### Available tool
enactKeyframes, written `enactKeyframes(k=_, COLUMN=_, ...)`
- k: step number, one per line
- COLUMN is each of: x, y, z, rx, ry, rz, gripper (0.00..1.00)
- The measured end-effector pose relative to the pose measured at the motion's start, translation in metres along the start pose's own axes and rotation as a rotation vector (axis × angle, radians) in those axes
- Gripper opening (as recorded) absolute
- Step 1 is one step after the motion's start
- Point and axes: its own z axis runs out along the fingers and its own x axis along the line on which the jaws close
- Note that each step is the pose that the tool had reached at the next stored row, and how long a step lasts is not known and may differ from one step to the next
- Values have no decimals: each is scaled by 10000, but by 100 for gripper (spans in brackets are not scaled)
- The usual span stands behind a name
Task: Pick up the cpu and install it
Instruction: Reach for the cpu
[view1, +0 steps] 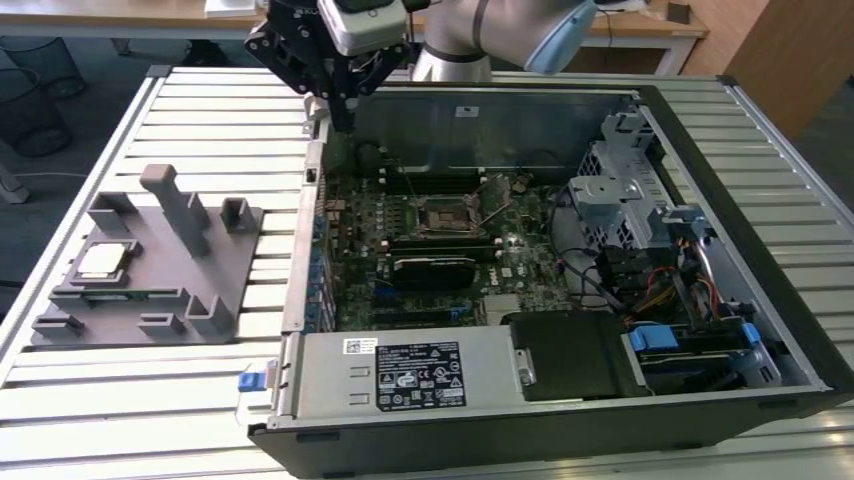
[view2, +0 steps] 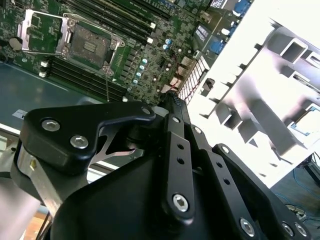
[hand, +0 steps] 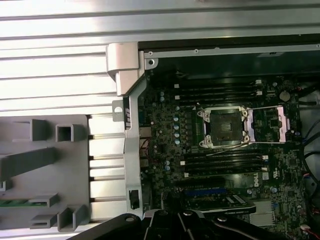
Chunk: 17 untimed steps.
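The gripper is hovering over the computer case's far wall, claw pinched narrow and carrying nothing. The cpu is lying on the fixture tray at the exterior view's left; the socket is standing open, so pickup and installing are both waiting

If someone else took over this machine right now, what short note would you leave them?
Pincer: shut, holding nothing, hovering above a corner of the open computer case.
The cpu: lying in the grey fixture tray beside the case, untouched.
Socket: on the motherboard, frame open, empty.
Done: nothing yet.
Left: picking up the cpu and installing it.
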Motion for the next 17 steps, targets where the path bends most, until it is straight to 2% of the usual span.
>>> enactKeyframes(k=17, x=142, y=-11, z=5, rx=-1, ry=0, rz=0, gripper=11)
